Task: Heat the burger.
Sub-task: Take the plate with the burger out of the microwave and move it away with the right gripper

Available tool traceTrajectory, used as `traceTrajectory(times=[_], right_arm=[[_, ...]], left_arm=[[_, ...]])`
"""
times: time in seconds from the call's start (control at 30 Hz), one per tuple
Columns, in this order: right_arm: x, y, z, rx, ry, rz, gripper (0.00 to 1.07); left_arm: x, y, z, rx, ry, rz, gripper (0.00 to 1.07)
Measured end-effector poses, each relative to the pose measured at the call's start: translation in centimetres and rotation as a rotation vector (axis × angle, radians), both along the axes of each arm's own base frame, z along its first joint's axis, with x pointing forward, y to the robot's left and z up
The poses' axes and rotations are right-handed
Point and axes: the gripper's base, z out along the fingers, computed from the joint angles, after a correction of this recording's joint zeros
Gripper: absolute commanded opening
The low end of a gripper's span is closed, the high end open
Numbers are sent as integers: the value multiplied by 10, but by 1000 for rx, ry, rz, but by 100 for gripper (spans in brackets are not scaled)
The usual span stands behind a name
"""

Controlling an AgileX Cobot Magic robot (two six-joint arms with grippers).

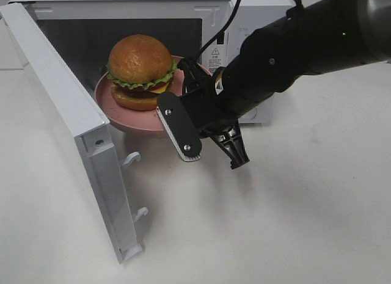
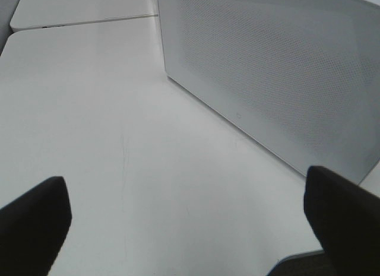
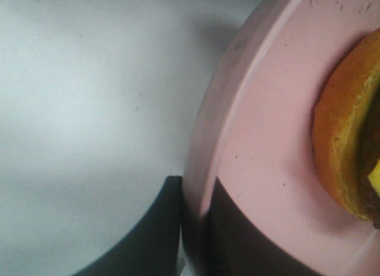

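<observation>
The burger point(image 1: 140, 69), with a brown domed bun, green lettuce and yellow cheese, sits on a round pink plate point(image 1: 116, 110) at the mouth of the open white microwave point(image 1: 256, 21). My right gripper point(image 1: 190, 76) is shut on the plate's right rim and holds the plate at the opening. In the right wrist view the plate rim point(image 3: 237, 110) runs between the two dark fingers point(image 3: 154, 234) of the gripper point(image 3: 193, 196), with the bun's edge point(image 3: 341, 145) beside it. My left gripper point(image 2: 190, 228) is open and empty over the table, out of the high view.
The microwave door point(image 1: 73, 125) swings out to the left, its latch hooks facing the table. Its grey perforated outer face point(image 2: 279, 74) stands close ahead of my left gripper. The white table point(image 1: 275, 223) extends in front of and right of the microwave.
</observation>
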Motion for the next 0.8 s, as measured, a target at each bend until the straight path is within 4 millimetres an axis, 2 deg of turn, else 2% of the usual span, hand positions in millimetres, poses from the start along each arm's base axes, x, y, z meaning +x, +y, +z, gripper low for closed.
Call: traceTrajectory(times=[0.4,0.67,0.73,0.8], right_arm=[[-35,-30,10,-5,15,-15,0],[-63,-54,16,2,19,-31,0],[-78,-66,17,4,24,-39,0],[-81,-69,18,8,21,-40,0]], left_arm=[[0,0,0,0,0,0,100],[0,0,0,0,0,0,100],[0,0,0,0,0,0,100],[0,0,0,0,0,0,100]])
